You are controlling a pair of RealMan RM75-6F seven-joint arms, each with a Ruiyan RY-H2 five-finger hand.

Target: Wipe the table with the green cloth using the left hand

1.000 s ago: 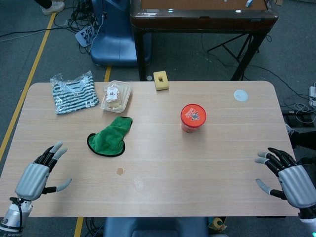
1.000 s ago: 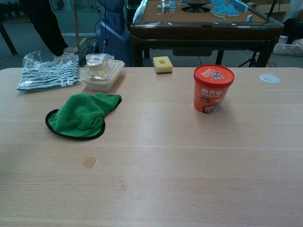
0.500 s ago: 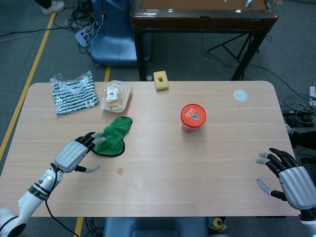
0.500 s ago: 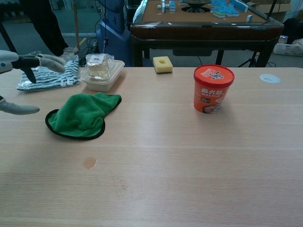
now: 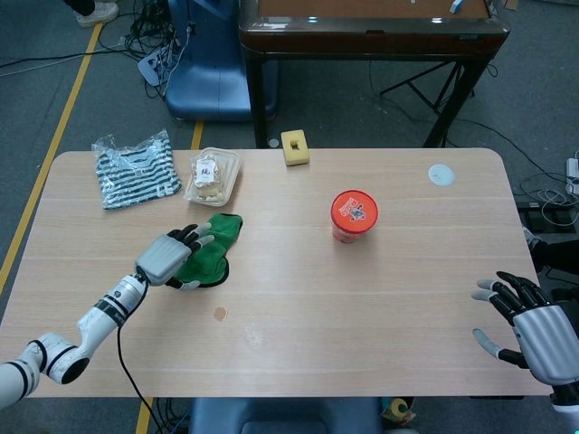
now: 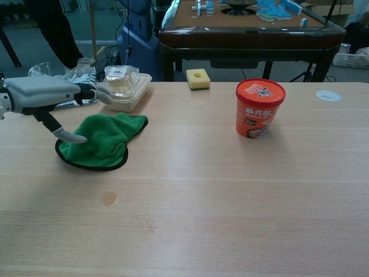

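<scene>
The green cloth (image 5: 217,242) (image 6: 104,143) lies crumpled on the wooden table (image 5: 380,298), left of centre. My left hand (image 5: 170,257) (image 6: 43,92) hangs over the cloth's left part with its fingers spread and holds nothing. Its thumb (image 6: 70,137) points down at the cloth's left edge, and I cannot tell whether it touches. A small brown stain (image 5: 220,314) (image 6: 109,198) marks the table just in front of the cloth. My right hand (image 5: 536,329) hovers open at the table's front right corner, seen only in the head view.
An orange cup (image 5: 354,215) (image 6: 259,108) stands right of centre. Behind the cloth sit a clear food container (image 5: 213,175) (image 6: 122,86) and a bagged striped garment (image 5: 136,168). A yellow sponge (image 5: 295,147) and a white disc (image 5: 441,174) lie near the far edge.
My left hand has moved forward and to the right, from the table's front left to over the green cloth. The cloth has not shifted, and the right hand has barely moved.
</scene>
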